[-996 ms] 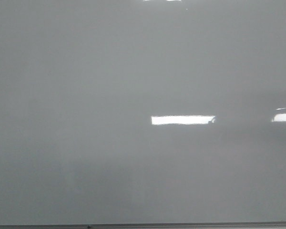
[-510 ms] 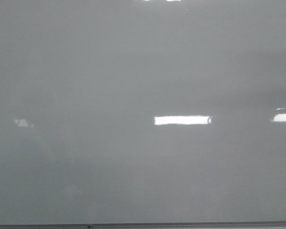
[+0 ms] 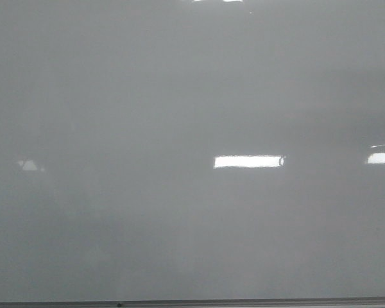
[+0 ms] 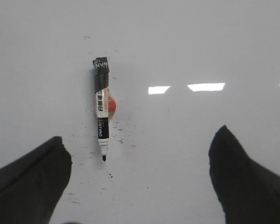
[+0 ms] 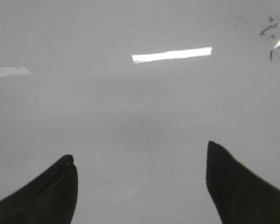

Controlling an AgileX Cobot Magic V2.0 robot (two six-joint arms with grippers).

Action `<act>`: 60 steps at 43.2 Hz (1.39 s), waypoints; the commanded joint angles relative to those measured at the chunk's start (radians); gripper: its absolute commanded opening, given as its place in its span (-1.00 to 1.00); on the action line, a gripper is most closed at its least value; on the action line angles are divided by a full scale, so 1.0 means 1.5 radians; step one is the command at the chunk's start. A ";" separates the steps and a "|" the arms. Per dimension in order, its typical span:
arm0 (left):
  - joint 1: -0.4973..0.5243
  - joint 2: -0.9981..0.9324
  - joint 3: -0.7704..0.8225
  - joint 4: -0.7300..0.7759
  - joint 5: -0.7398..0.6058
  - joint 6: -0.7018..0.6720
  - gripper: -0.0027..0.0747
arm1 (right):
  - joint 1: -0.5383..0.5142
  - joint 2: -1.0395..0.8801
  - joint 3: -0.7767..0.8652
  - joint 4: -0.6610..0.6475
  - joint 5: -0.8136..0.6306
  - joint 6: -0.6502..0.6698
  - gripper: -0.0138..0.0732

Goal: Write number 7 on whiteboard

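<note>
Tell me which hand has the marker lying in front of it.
The left hand: a black-and-white marker lies on the whiteboard ahead of its open fingers. The right hand, also open, faces only bare board.

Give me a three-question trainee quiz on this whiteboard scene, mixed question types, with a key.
1. True or false: the left gripper is holding the marker.
2. Multiple choice: in the front view, the whiteboard shows A) a finished 7, B) no writing, only light reflections, C) a half-drawn 7.
3. Fill in: the right gripper is ____ and holds nothing.

Key: 1 false, the uncapped marker lies on the surface ahead of open fingers. 2 B. 3 open.
</note>
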 commanded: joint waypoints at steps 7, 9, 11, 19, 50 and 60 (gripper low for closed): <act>0.003 0.207 -0.100 0.006 -0.010 -0.004 0.61 | -0.001 0.010 -0.024 0.006 -0.048 -0.003 0.70; 0.003 0.254 -0.127 0.006 0.003 -0.004 0.61 | -0.001 0.010 -0.024 0.006 -0.048 -0.003 0.70; 0.003 0.299 -0.149 0.006 0.006 -0.004 0.61 | -0.001 0.010 -0.024 0.006 -0.048 -0.003 0.70; 0.032 0.451 -0.221 0.006 0.008 -0.004 0.60 | -0.001 0.010 -0.024 0.006 -0.048 -0.003 0.70; 0.095 0.682 -0.254 0.065 -0.252 0.000 0.17 | -0.001 0.010 -0.024 0.006 -0.048 -0.003 0.70; 0.095 0.697 -0.254 0.065 -0.256 0.000 -0.24 | -0.001 0.010 -0.024 0.006 -0.048 -0.003 0.70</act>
